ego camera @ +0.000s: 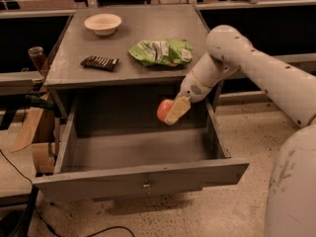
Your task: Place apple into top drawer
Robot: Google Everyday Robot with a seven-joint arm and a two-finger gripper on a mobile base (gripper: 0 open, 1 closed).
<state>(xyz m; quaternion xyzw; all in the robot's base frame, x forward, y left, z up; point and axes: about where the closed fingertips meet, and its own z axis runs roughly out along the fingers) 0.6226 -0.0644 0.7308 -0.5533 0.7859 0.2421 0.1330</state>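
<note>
The apple, small, round and orange-red, is held in my gripper. The cream-coloured fingers are shut on it. The gripper hangs over the right rear part of the open top drawer, below the level of the tabletop. The drawer is pulled far out; its grey front panel has a small metal keyhole at the centre. The inside of the drawer shows nothing in it. My white arm reaches in from the right.
On the grey tabletop lie a cream bowl, a dark striped bar wrapper and a green snack bag. Cardboard pieces and a cable stand at the left. Speckled floor at the right.
</note>
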